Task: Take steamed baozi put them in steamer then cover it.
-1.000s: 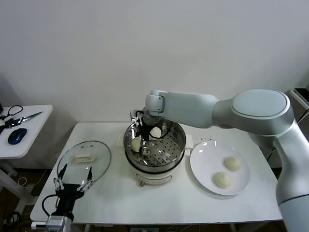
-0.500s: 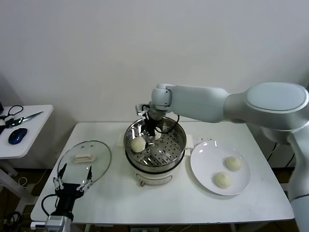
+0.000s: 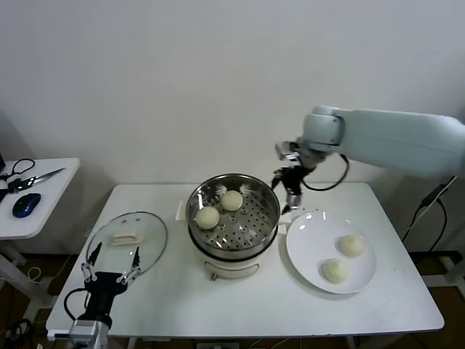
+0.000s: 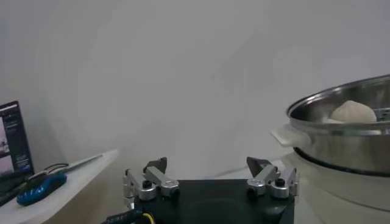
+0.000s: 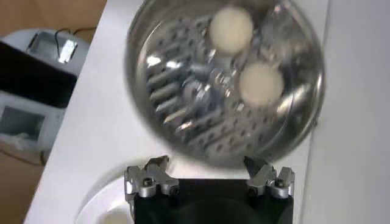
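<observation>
Since a second ago the right gripper (image 3: 293, 190) has left the steamer (image 3: 233, 218) and hangs empty, fingers spread, above its far right rim, while near the worktop's (image 3: 240, 302) front edge the left gripper (image 3: 110, 278) waits, fingers spread, by the cover (image 3: 128, 241), then two baozi (image 3: 219, 209) in the steamer, two seemingly identical ones on the plate (image 3: 309, 243).

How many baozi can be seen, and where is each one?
4. Two lie in the steamer: one at its left, one farther back. Two lie on the plate: and. None seems hidden.

Steamer (image 3: 233, 215): shiny perforated steel. Cover (image 3: 128, 242): clear glass. Baozi (image 3: 208, 217): smooth matt dough.
</observation>
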